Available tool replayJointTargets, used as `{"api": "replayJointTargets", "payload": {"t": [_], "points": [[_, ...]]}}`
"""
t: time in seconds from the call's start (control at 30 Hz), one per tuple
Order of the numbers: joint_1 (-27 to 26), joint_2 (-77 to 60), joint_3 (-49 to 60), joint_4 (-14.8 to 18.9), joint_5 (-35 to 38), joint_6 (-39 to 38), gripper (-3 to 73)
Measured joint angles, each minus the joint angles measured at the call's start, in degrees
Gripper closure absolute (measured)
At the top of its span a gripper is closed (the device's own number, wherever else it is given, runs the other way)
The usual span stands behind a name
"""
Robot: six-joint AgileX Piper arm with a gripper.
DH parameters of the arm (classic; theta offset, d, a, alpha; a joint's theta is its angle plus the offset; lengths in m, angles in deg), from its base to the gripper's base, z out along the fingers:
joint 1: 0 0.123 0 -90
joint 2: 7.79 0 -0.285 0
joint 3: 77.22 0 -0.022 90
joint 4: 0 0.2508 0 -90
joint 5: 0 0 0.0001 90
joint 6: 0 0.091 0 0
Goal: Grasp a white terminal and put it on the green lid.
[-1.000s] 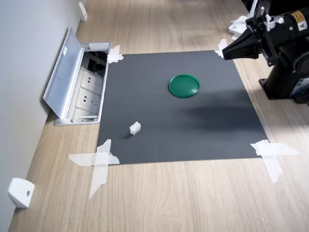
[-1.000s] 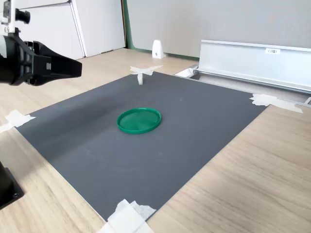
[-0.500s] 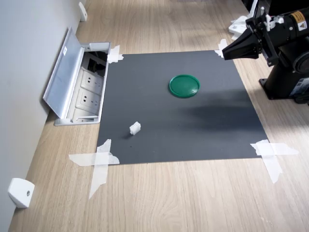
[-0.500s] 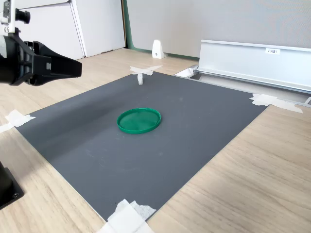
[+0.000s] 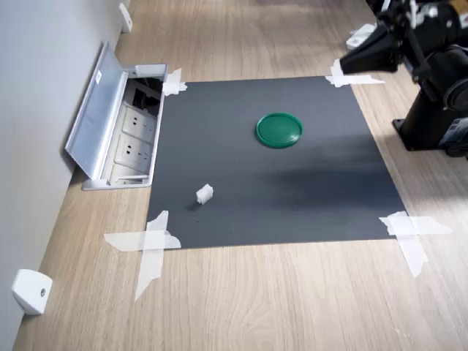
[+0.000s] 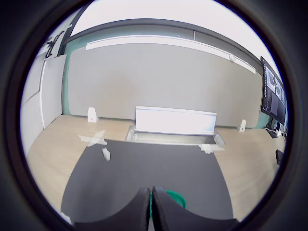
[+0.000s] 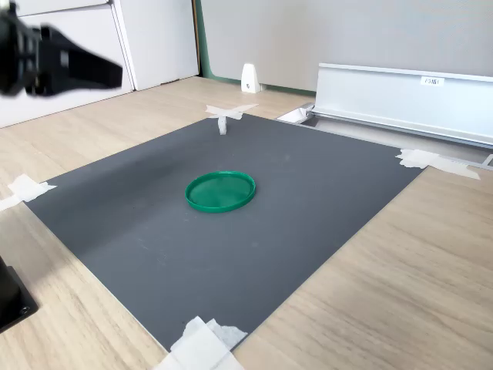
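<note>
One white terminal point(image 5: 205, 194) lies apart from green lid point(image 5: 278, 129); jaws clenched, empty.

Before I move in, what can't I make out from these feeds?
- White terminal: too small in all views to read its shape or orientation.
- Green lid: in the wrist view, mostly hidden behind the jaws.
- Gripper: motion-blurred in the second exterior view.
- Arm base: cut off by the first exterior view's right edge.
</note>
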Motion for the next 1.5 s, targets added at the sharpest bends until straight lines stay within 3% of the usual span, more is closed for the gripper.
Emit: {"api": "replayJointTargets", "payload": {"t": [0.2,0.4,0.6,0.8,0.87,1.1,1.23,1.33,1.5], "points": [[0.0,12.5,-11.5,2.2,2.2,0.0,70.3],[0.0,25.5,-24.5,4.4,12.6,-1.8,70.3],[0.0,36.7,-35.5,6.3,22.4,-13.0,70.3],[0.0,47.2,-43.4,11.0,26.3,-24.8,70.3],[0.8,50.2,-45.6,10.9,26.5,-26.2,70.3],[9.4,61.8,-54.2,5.2,27.6,-27.0,69.1],[12.4,67.6,-59.5,4.2,28.6,-27.0,63.5],[13.9,71.6,-63.1,3.8,29.1,-27.2,55.0],[14.8,76.5,-66.8,3.4,29.1,-27.4,30.8]]}}
